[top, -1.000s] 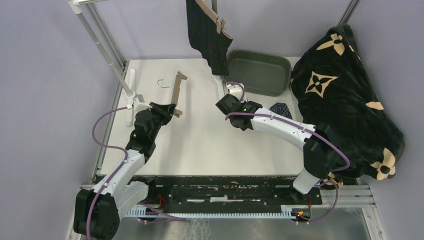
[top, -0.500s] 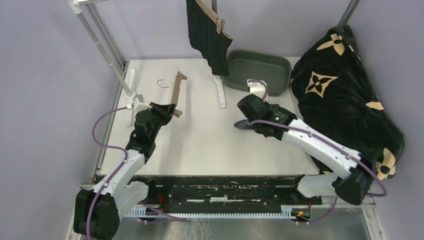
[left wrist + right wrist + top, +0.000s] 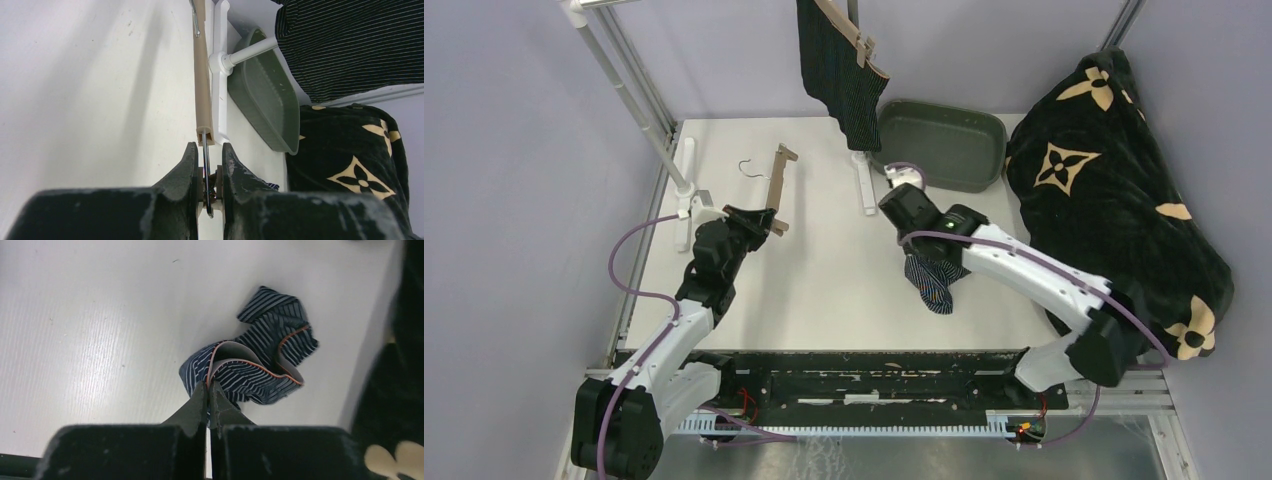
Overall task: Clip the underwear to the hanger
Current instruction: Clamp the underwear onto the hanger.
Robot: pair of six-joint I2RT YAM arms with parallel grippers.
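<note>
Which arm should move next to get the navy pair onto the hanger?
Right. The right gripper is shut on the navy underwear and can carry it over; the left gripper is occupied, pinching the hanger at its clip end.

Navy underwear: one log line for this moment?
right tool: shut on navy underwear | left tool: shut on hanger | pinstriped underwear: clipped, hanging

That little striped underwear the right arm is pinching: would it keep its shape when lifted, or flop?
Probably flops: the underwear is crumpled in soft folds at the right fingers. Likely very light, since a pinch on one edge seems to carry it. It might slip, as only that edge is caught.
</note>
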